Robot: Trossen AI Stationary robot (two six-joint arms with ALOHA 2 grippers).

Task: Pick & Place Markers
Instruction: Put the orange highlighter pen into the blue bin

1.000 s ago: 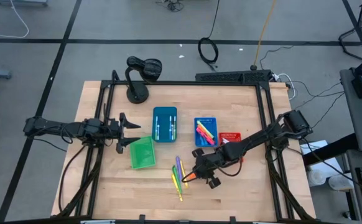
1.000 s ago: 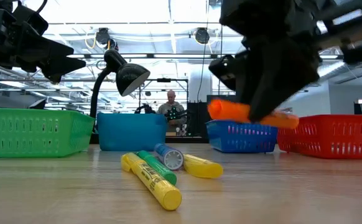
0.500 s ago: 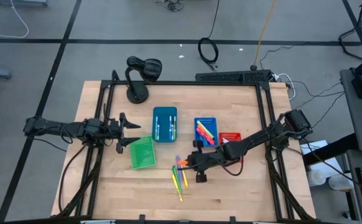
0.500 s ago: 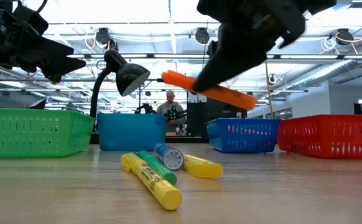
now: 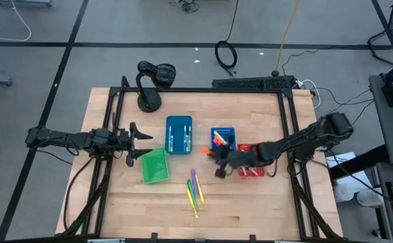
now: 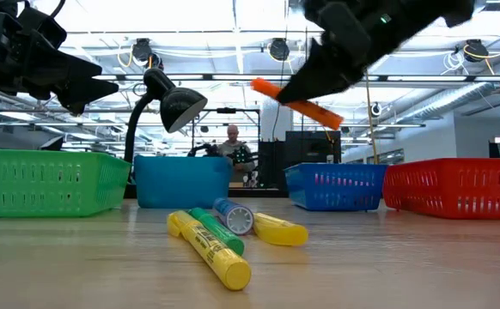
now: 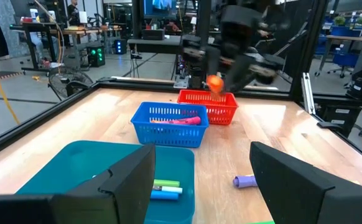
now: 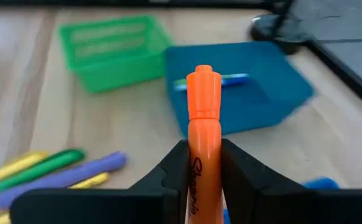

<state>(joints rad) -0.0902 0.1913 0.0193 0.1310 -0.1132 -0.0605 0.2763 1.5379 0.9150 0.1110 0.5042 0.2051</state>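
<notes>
Left gripper (image 5: 137,143): stood partly open and empty at the table's left edge, beside the green bin (image 5: 154,165).
Teal bin (image 5: 179,134): held markers.
Loose markers (image 5: 195,189): yellow, green and purple, lay on the wood in front of the bins.
Right gripper (image 5: 218,156): clamped on an orange marker (image 8: 203,124), whose cap projected beyond the fingers (image 8: 243,168); raised off the table, just beside the blue bin (image 5: 224,140) and red bin (image 5: 250,169).

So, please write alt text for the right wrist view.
The right gripper holds an orange plastic marker upright between its dark fingers. Behind it, on the wooden table, are a green basket, a teal bin and loose markers.
</notes>
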